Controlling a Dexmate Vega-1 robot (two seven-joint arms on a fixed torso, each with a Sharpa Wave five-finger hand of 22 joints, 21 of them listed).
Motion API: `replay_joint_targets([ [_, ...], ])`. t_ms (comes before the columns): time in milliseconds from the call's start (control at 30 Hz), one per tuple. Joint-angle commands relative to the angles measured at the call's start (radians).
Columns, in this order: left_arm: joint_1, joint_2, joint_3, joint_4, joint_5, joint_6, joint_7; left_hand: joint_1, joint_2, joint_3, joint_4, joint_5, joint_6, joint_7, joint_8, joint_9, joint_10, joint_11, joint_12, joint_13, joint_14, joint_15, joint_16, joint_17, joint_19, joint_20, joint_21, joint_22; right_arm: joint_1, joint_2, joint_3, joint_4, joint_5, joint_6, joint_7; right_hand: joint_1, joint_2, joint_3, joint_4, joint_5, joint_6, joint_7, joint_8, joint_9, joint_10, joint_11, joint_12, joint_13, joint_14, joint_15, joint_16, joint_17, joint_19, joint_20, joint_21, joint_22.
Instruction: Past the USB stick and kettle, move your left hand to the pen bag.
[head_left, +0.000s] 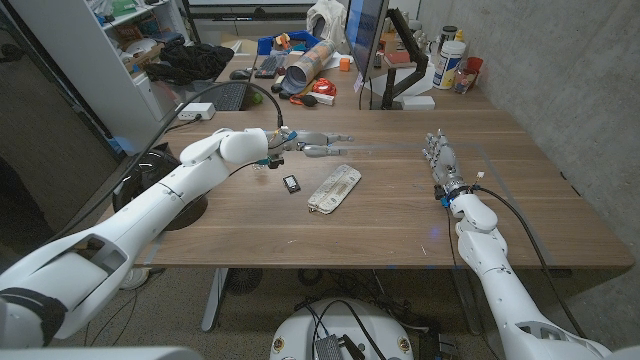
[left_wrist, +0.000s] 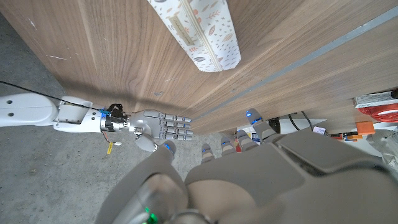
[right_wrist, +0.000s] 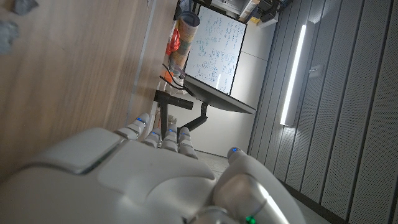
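Left hand (head_left: 312, 146), fingers extended and empty, hovered beyond the USB stick (head_left: 291, 183); reaching the pen bag (head_left: 334, 188) likely required descending nearer.

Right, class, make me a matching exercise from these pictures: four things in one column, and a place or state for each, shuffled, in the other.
Things
1. left hand
2. right hand
3. pen bag
4. USB stick

Descriptions
A. small and dark, just left of the pen bag
B. pale and patterned, lying at the table's middle
C. fingers stretched out above the table, beyond the pen bag
D. near the table's right side, holding nothing

Pairs: 1-C, 2-D, 3-B, 4-A
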Motion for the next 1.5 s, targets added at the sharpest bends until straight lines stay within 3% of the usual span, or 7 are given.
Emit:
replay_joint_targets([
  [33, 0.003, 0.004, 0.004, 0.000, 0.004, -0.001, -0.009, 0.010, 0.011, 0.003, 0.005, -0.001, -0.078, -0.007, 0.001, 0.004, -0.151, 0.005, 0.001, 0.003, -0.230, -0.018, 0.001, 0.004, -0.292, 0.000, -0.003, 0.003, -0.006, 0.000, 0.002, -0.006, -0.001, -0.001, -0.005, 0.003, 0.078, -0.005, 0.001, 0.003, -0.003, -0.007, 0.003, 0.003, -0.002, -0.006, 0.000, 0.001, -0.005, -0.024, 0.000, 0.001, 0.003, -0.032, -0.003, 0.004],
  [1500, 0.014, 0.020, 0.015, -0.017, 0.037, 0.014, -0.037, 0.023, 0.007, 0.002, 0.001, -0.004, -0.063, -0.007, 0.008, 0.005, -0.144, -0.001, 0.006, 0.003, -0.228, -0.023, 0.004, 0.003, -0.291, -0.002, -0.010, 0.004, -0.008, 0.000, -0.002, -0.005, -0.002, 0.003, -0.005, 0.004, 0.078, -0.005, 0.001, 0.003, -0.003, -0.006, 0.003, 0.003, -0.002, -0.003, 0.000, 0.001, -0.003, -0.024, 0.000, 0.001, 0.006, -0.032, -0.008, 0.004],
])
